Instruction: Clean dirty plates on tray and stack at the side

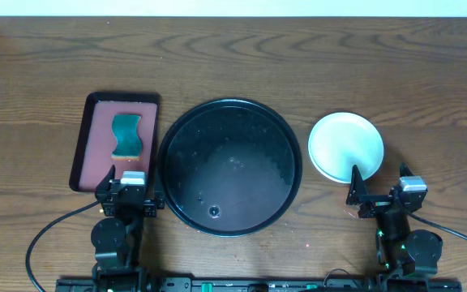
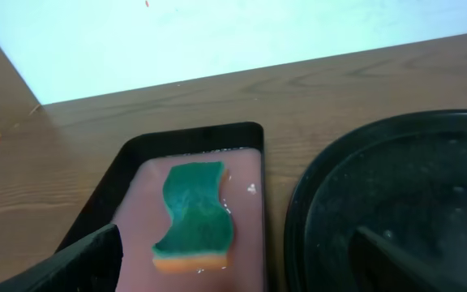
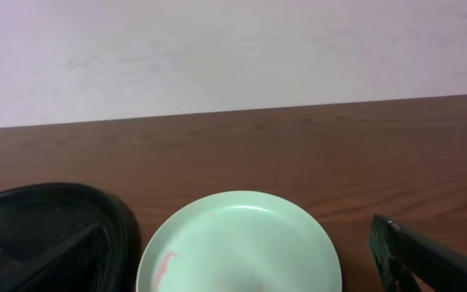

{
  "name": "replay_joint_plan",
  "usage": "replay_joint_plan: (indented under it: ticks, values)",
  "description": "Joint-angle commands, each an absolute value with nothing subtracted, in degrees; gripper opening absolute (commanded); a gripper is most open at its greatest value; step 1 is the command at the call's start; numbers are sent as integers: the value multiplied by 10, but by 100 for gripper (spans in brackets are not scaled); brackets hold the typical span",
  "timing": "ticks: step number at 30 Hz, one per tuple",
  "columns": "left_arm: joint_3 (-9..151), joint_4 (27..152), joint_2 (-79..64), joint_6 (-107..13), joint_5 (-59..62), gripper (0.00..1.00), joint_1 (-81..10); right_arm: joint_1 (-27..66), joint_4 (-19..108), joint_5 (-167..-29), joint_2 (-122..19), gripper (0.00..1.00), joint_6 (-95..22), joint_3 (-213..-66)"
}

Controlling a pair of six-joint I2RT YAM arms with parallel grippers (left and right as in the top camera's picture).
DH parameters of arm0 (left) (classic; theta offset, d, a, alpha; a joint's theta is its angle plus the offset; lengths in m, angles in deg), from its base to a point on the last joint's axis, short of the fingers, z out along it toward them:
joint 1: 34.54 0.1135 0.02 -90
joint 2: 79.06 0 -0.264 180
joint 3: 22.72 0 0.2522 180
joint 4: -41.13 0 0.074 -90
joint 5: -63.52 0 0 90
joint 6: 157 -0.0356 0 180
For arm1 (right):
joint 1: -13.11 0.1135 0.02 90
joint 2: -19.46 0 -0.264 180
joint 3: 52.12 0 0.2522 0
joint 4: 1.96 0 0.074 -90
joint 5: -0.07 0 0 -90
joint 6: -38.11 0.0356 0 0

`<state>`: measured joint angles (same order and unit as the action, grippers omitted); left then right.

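The round black tray [image 1: 242, 138] sits mid-table, wet and holding no plates; it also shows in the left wrist view [image 2: 396, 186] and the right wrist view [image 3: 31, 215]. A pale mint-green plate [image 1: 345, 144] rests on the wood tabletop to the tray's right. In the right wrist view the plate [image 3: 250, 235] carries a small red smear on its left side. I cannot tell whether other plates lie under it. My right gripper [image 1: 379, 185] [image 3: 242, 276] is open and empty just in front of the plate. My left gripper [image 1: 130, 182] [image 2: 246, 272] is open and empty at the near end of the red tray.
A rectangular red tray [image 1: 96, 154] [image 2: 136, 186] with a green sponge [image 1: 126, 135] [image 2: 194, 215] stands left of the black tray. Bare wood tabletop [image 1: 233, 57] lies behind everything. Cables run along the front edge.
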<state>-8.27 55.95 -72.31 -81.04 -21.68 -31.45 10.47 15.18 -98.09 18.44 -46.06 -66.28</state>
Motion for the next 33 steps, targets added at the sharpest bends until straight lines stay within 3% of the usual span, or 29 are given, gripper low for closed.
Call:
replay_joint_plan:
  ticks: [1,7,33]
  values:
    - [-87,587,-731,-820,-215,89,-318,110,154,-986,186,99,-455,-662]
    - [-87,587,-788,-820,-215,89,-318,110,154,-986,186,99,-455,-662]
    - [-87,585,-780,-820,-215,89,-318,110,154,-986,186,99,-455,-662]
